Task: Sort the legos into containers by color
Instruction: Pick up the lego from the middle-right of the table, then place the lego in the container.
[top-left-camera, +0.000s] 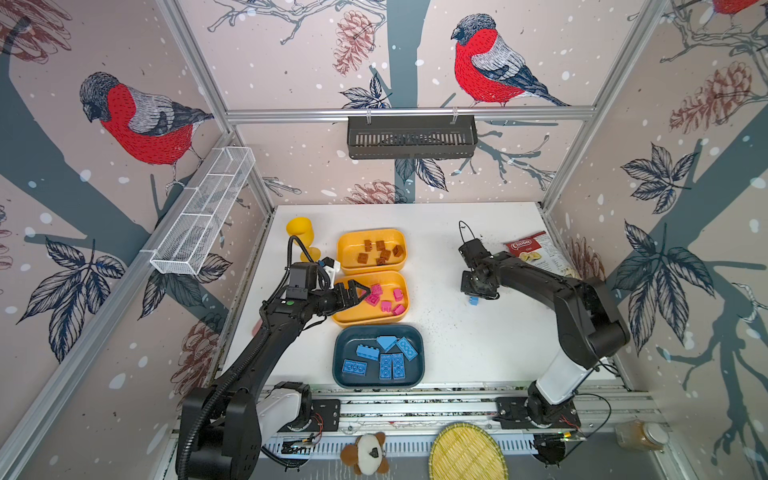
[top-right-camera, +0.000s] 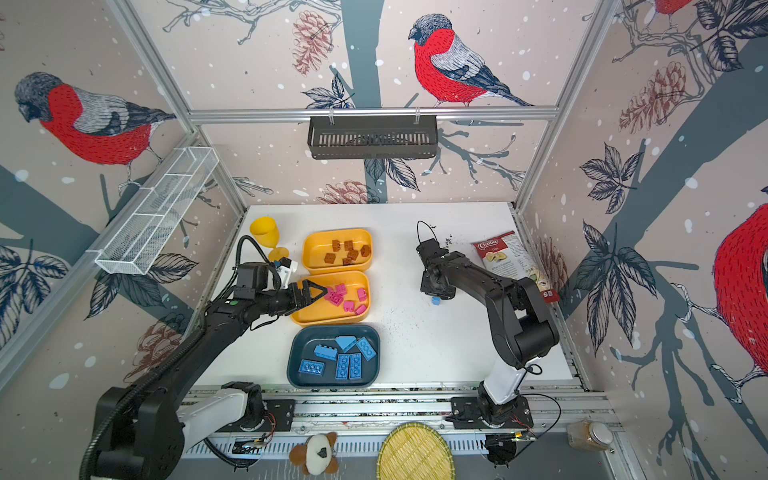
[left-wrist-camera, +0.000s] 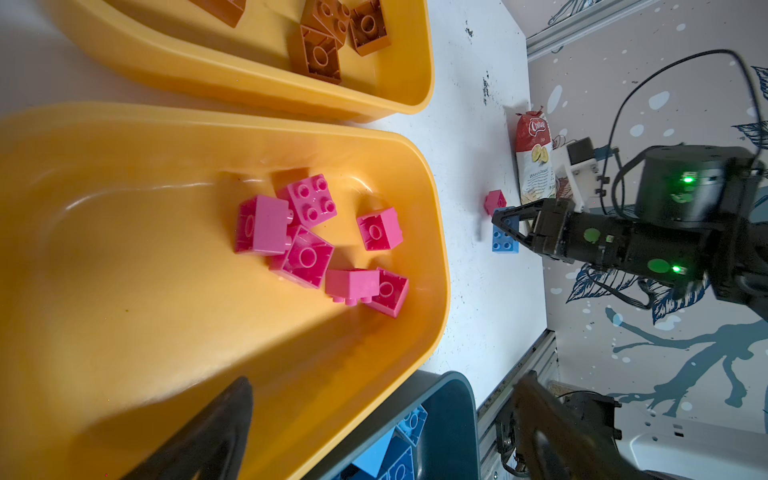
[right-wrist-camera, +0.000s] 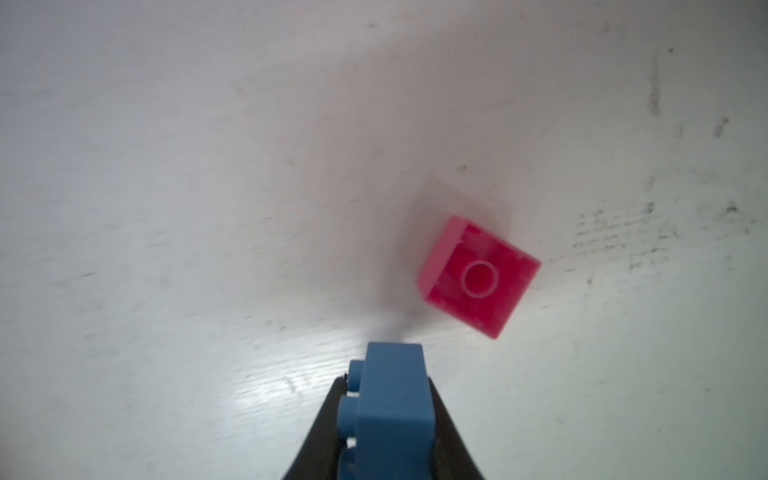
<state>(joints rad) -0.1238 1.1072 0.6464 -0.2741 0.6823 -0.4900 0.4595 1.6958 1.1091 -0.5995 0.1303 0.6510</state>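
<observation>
Three containers stand in a row at the table's left-centre. The far yellow tray (top-left-camera: 345, 245) holds several brown legos (top-left-camera: 380, 251). In the middle yellow tray (top-left-camera: 361, 318) lie several pink legos (left-wrist-camera: 307, 232), and my left gripper (top-left-camera: 362, 294) hangs open over its left end with nothing between the fingers. The near teal tray (top-left-camera: 340, 345) holds several blue legos (top-left-camera: 386, 357). Right of the trays, my right gripper (right-wrist-camera: 388, 382) is shut on a small blue lego (right-wrist-camera: 392, 399) at the table top (top-left-camera: 473, 301). One loose pink lego (right-wrist-camera: 478, 274) lies on the table just beyond it.
A yellow goblet (top-left-camera: 301, 235) stands at the back left beside the far tray. A chips bag (top-left-camera: 536, 253) lies at the right edge behind the right arm. A bamboo tray (top-left-camera: 467, 453), a plush toy (top-left-camera: 368, 453) and a jar (top-left-camera: 642, 435) sit below the front rail.
</observation>
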